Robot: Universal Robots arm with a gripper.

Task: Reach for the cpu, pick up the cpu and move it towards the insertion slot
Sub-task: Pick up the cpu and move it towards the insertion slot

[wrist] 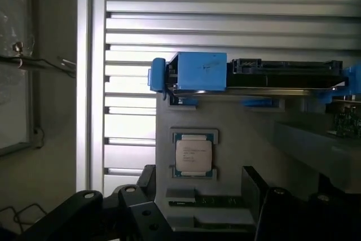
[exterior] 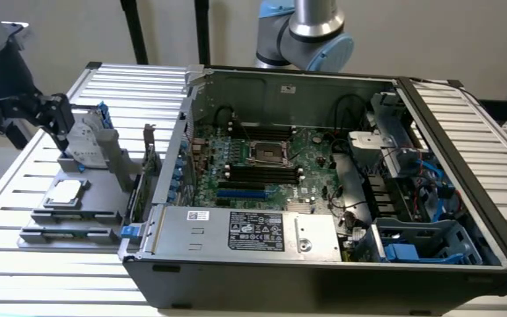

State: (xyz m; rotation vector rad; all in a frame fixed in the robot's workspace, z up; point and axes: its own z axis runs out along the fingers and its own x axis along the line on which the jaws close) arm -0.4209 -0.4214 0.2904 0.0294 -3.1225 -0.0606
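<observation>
The cpu (exterior: pixel 66 193) lies flat in a shallow recess of a grey holder tray (exterior: pixel 103 198). The tray sits on the slatted metal table (exterior: pixel 24 277) at the exterior view's left, outside the open computer case (exterior: pixel 324 284). The chip is small and square, with a silvery-white metal lid carrying a few faint printed lines (too small to read) and a narrow paler rim. In the wrist view its recess shows blue at the corners.

The end effector (wrist: pixel 198 180) hovers above the tray with its two dark fingers (wrist: pixel 251 187) apart and empty. The chip shows in the gap between them, untouched. Just beyond the chip stands an upright silver hard drive (exterior: pixel 84 140) in blue brackets.

The insertion slot (exterior: pixel 265 153), a shiny metal frame around a dark centre, sits on the motherboard inside the case. It lies between banks of long black memory slots (exterior: pixel 263 173), well apart from the chip.
</observation>
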